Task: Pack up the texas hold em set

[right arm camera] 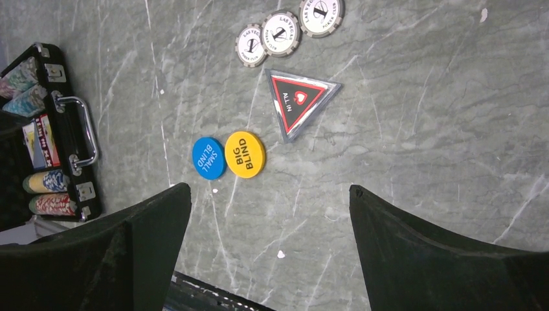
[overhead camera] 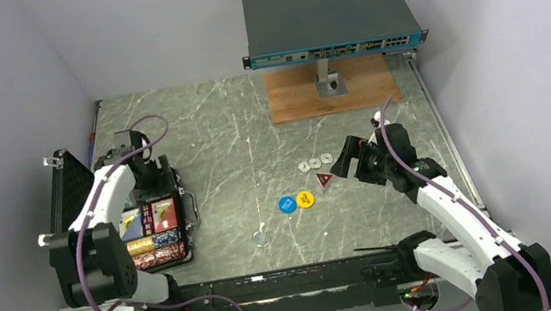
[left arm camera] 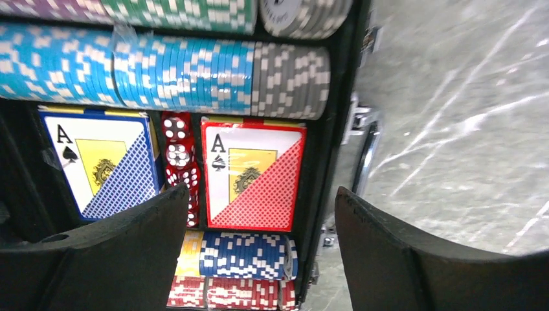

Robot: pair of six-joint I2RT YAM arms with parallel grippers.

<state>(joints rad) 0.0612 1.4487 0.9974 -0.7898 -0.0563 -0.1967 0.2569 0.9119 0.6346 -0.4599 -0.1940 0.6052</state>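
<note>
Top external view: the loose pieces lie outside the small black briefcase (overhead camera: 186, 224), whose foam-lined lid (overhead camera: 65, 193) stands open.
Your left gripper (left arm camera: 262, 194) is over the case, fingers spread wide and empty, above the red-and-yellow card box (left arm camera: 252, 175) beside the rows of multicoloured chips (left arm camera: 162, 71). Your right gripper (right arm camera: 270, 189), likewise apart and empty, hangs well right of the case over the red triangular token (right arm camera: 298, 100), yellow disc (right arm camera: 245, 154), blue disc (right arm camera: 208, 157) and three small silvery chips (right arm camera: 281, 32). Gathering seems in hand: next you'd lower onto one flat piece, pinch its edges, and carry it to the case.
</note>
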